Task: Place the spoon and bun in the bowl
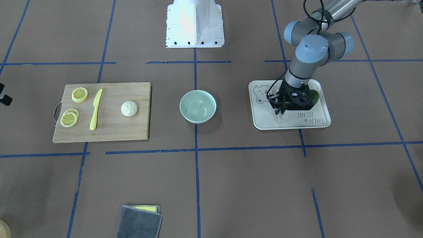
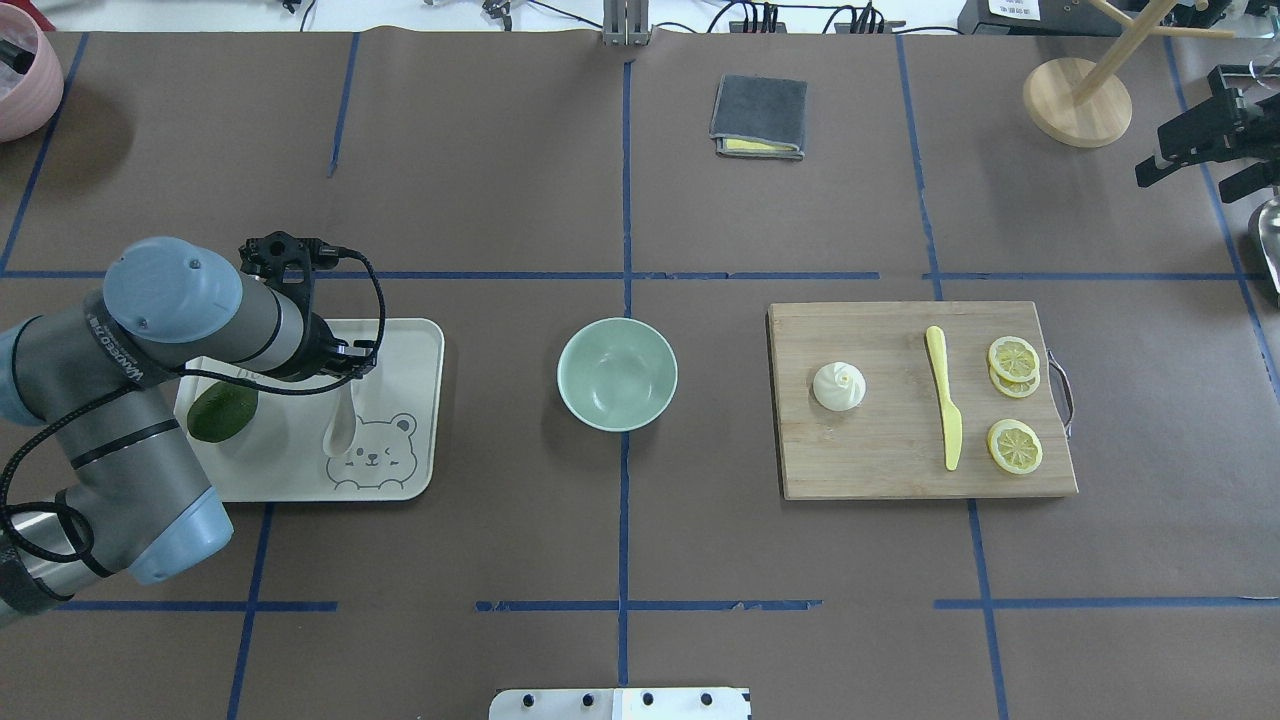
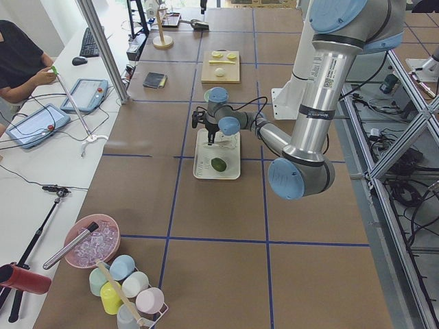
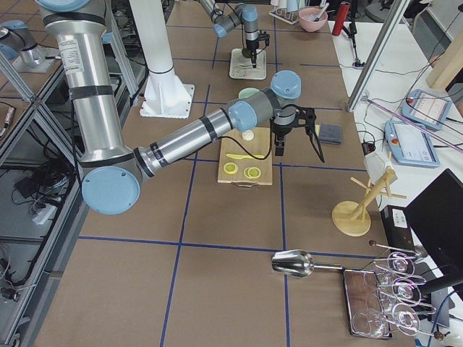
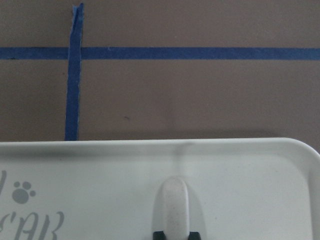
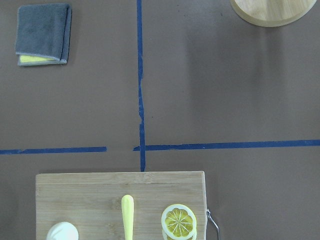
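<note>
The cream spoon (image 2: 340, 432) is on the bear tray (image 2: 410, 350) at the table's left. My left gripper (image 2: 350, 378) stands over the tray with its fingertips on both sides of the spoon's handle (image 5: 172, 205), shut on it. The mint-green bowl (image 2: 617, 373) stands empty at the middle. The white pleated bun (image 2: 839, 386) sits on the wooden cutting board (image 2: 880, 460) at the right. My right gripper (image 2: 1185, 187) hovers high beyond the board's far right corner, open and empty.
A green avocado (image 2: 222, 410) lies on the tray under my left arm. A yellow knife (image 2: 945, 405) and lemon slices (image 2: 1014, 358) share the board. A folded grey cloth (image 2: 760, 115) and a wooden stand (image 2: 1077, 100) are at the far edge.
</note>
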`<state>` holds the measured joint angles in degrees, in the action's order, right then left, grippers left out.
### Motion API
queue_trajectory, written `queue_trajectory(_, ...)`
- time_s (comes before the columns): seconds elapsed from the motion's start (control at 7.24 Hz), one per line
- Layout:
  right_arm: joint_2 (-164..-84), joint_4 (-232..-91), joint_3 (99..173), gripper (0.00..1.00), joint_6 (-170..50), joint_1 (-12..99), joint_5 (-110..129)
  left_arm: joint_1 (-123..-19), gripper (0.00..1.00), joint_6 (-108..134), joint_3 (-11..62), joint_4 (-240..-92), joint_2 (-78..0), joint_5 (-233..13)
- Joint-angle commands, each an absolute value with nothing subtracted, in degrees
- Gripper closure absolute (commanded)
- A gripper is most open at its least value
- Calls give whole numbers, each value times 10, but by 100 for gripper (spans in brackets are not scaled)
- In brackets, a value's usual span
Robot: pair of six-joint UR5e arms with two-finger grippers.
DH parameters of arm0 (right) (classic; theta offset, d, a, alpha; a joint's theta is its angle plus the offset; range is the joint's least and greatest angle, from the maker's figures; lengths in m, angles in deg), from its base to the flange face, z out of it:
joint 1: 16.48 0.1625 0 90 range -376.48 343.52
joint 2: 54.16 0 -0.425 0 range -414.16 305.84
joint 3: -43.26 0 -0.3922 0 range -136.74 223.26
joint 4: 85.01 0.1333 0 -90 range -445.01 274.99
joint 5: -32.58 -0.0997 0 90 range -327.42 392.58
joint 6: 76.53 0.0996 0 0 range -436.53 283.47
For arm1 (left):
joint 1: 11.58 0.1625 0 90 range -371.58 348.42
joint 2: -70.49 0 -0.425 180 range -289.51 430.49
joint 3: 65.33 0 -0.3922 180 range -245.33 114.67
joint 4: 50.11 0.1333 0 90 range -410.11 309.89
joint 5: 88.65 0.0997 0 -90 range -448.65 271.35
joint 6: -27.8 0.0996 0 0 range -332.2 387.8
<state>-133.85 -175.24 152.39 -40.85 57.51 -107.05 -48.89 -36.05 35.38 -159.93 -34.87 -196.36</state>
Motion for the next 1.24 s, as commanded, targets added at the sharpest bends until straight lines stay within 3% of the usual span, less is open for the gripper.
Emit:
queue_trajectory(0.0, -1337, -1751, 1540, 0, -373, 529, -1032, -493, 100, -352, 415, -1517, -355, -1965)
queue_trajectory(0.55, -1323, -1625, 1538, 0, -167, 352, -895, -504, 100, -424, 415, -1514, -430, -1971)
queue_trajectory(1.11, -1297, -1624, 1506, 0, -122, 237, -800, -502, 100, -633, 404, -1603, -486, -1978)
